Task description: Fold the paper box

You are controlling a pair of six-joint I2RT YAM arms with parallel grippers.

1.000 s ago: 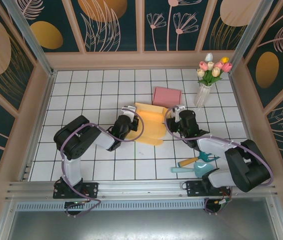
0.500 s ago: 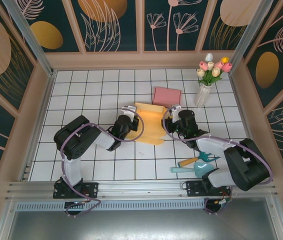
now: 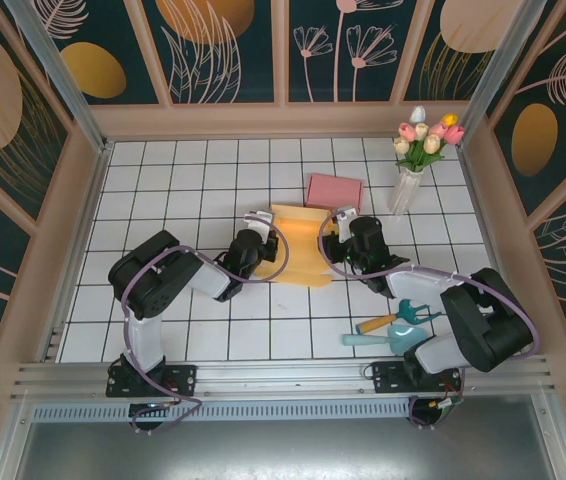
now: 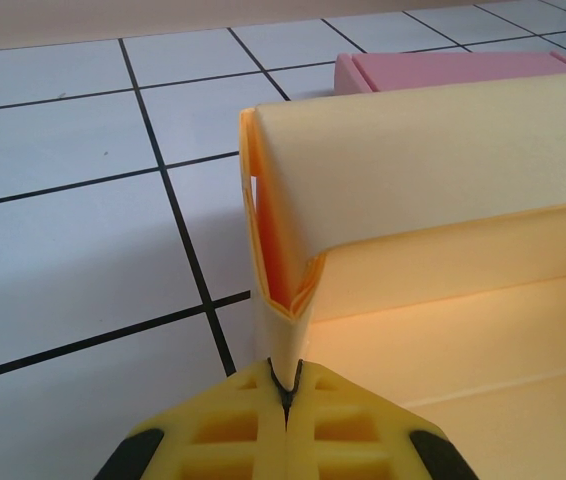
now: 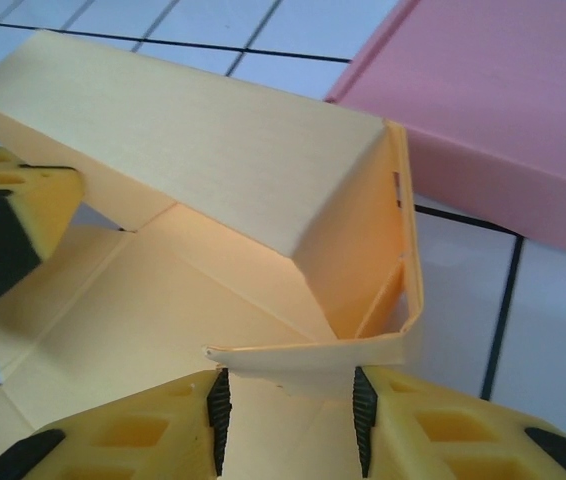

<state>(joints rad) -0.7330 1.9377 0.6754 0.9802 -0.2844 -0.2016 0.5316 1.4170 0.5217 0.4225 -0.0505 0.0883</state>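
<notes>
The yellow paper box (image 3: 298, 258) lies half folded mid-table, its back wall raised. My left gripper (image 3: 263, 240) is at its left side, shut on the doubled left side wall (image 4: 281, 310), which stands upright out of the pinched fingertips (image 4: 285, 385). My right gripper (image 3: 339, 238) is at the box's right corner. Its jaws stand apart, and a short bent side flap (image 5: 303, 355) lies across the gap between its pads (image 5: 219, 405), in front of the folded back wall (image 5: 193, 140). The left gripper's finger (image 5: 3, 230) shows across the box floor.
A flat pink box (image 3: 335, 192) lies just behind the yellow one, close to its right corner (image 5: 503, 100). A vase of tulips (image 3: 408, 180) stands at the back right. Teal and orange hand tools (image 3: 393, 325) lie near the right arm's base.
My right gripper has shifted left, pushing the box's right side inward. The left gripper has kept its hold in place.
</notes>
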